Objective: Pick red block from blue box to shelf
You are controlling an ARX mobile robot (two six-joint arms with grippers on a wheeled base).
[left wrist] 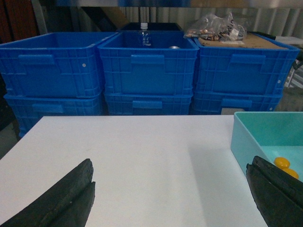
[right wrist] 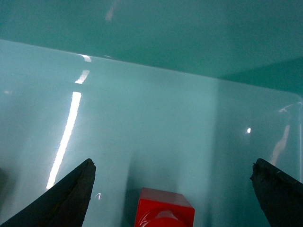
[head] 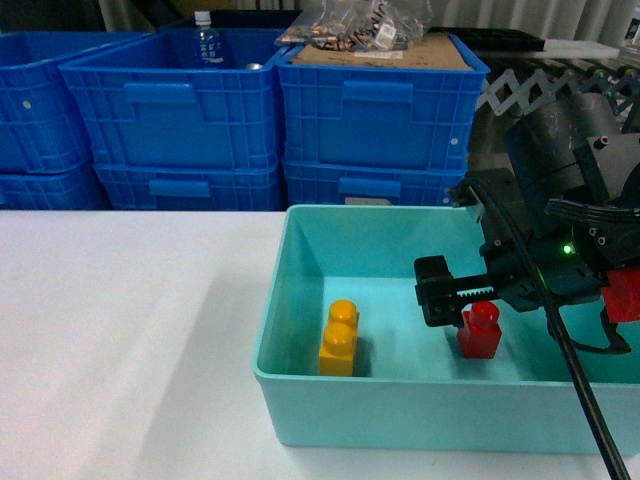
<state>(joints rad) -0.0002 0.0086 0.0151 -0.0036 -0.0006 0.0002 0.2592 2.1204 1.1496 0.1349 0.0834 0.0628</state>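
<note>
The red block [head: 480, 330] stands upright on the floor of the blue box [head: 300, 400], right of its middle. My right gripper [head: 520, 318] is lowered into the box, open, with one finger on each side of the block and not touching it. In the right wrist view the red block [right wrist: 164, 208] sits low between the spread fingers of the right gripper [right wrist: 173, 164], over the blue box floor [right wrist: 142, 118]. My left gripper [left wrist: 170, 163] hangs open and empty over the white table, left of the blue box [left wrist: 248, 137]. The shelf is mostly out of view.
A yellow-orange two-stud brick [head: 340, 338] stands in the box's left half. Stacked dark blue crates [head: 370, 120] line the back of the white table [head: 120, 330], with a bottle [head: 204, 40] in one and a bag on cardboard [head: 370, 30] on another.
</note>
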